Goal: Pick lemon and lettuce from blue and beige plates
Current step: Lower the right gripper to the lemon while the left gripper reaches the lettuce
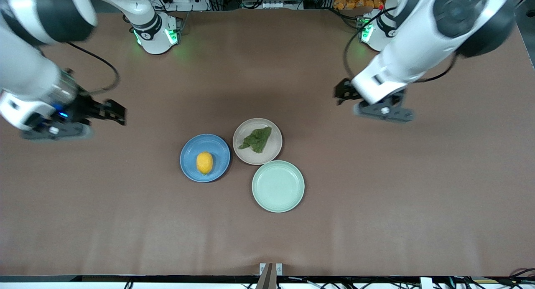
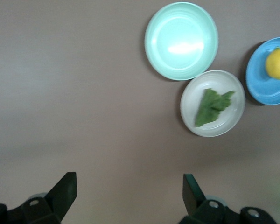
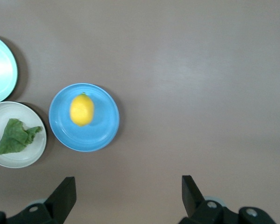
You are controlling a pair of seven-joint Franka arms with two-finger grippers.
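The yellow lemon (image 1: 204, 162) lies on the blue plate (image 1: 190, 155) in the middle of the table. The dark green lettuce (image 1: 256, 140) lies on the beige plate (image 1: 250, 157), which touches the blue plate. My right gripper (image 1: 118, 112) is open and empty over bare table toward the right arm's end. My left gripper (image 1: 340, 92) is open and empty over bare table toward the left arm's end. The right wrist view shows its open gripper (image 3: 129, 189), the lemon (image 3: 81, 109) and the lettuce (image 3: 16, 136). The left wrist view shows its open gripper (image 2: 129, 186), the lettuce (image 2: 212, 106) and the lemon (image 2: 278, 63).
An empty mint-green plate (image 1: 278, 186) sits beside the beige plate, nearer to the front camera. It also shows in the left wrist view (image 2: 181, 40). The brown table mat (image 1: 376, 205) stretches wide around the three plates.
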